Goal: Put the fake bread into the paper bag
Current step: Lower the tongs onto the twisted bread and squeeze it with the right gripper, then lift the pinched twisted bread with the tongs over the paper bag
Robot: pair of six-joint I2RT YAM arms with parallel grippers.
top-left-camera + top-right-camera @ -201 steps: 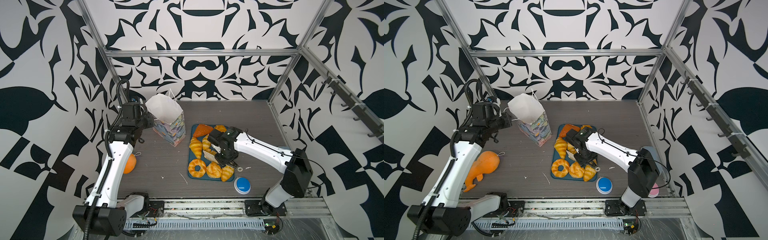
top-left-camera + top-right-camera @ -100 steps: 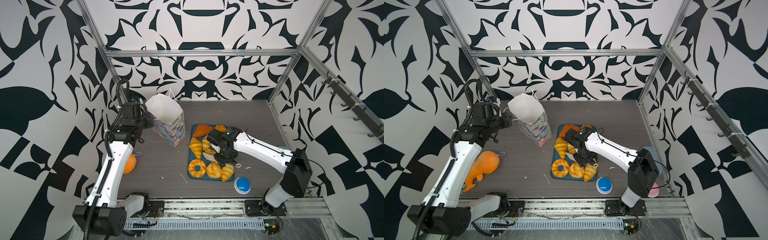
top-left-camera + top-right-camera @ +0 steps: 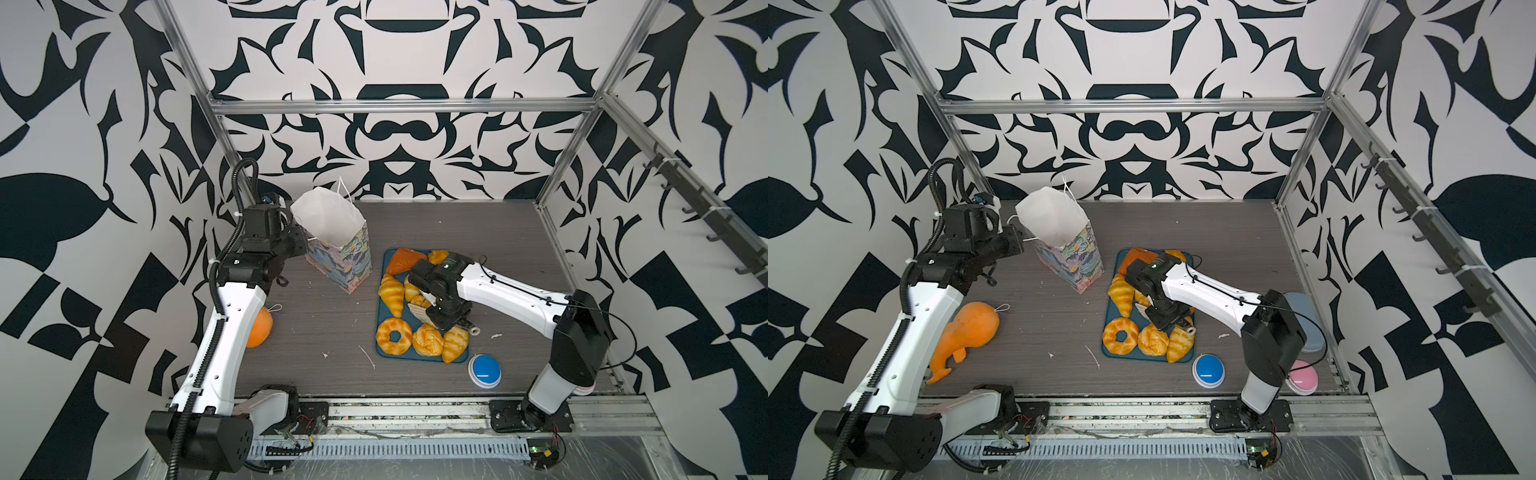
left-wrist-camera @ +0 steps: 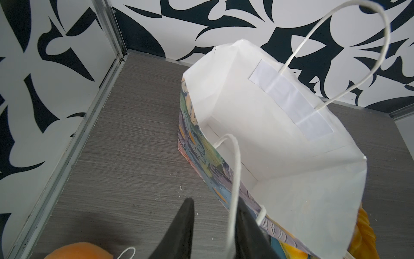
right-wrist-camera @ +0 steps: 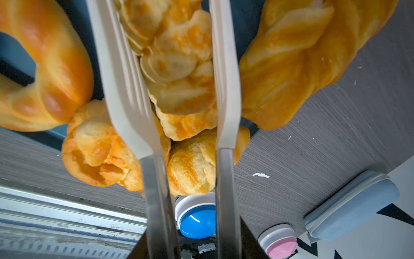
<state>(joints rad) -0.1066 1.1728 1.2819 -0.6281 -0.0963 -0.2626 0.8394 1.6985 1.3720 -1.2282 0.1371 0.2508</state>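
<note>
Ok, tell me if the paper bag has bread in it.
Empty, as far as visible. The left wrist view looks into the paper bag: only bare white walls and floor show.

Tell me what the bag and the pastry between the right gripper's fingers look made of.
The paper bag: thin matte paper, white inside, creased, with a glued patch. The flaky pastry: probably soft foam or plastic, slightly glossy, painted golden layers; unsure which.

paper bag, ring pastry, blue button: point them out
paper bag (image 3: 328, 216): in a top view, white inner wall
ring pastry (image 3: 381, 336): in a top view, left side
blue button (image 3: 485, 369): in a top view, cap
</note>
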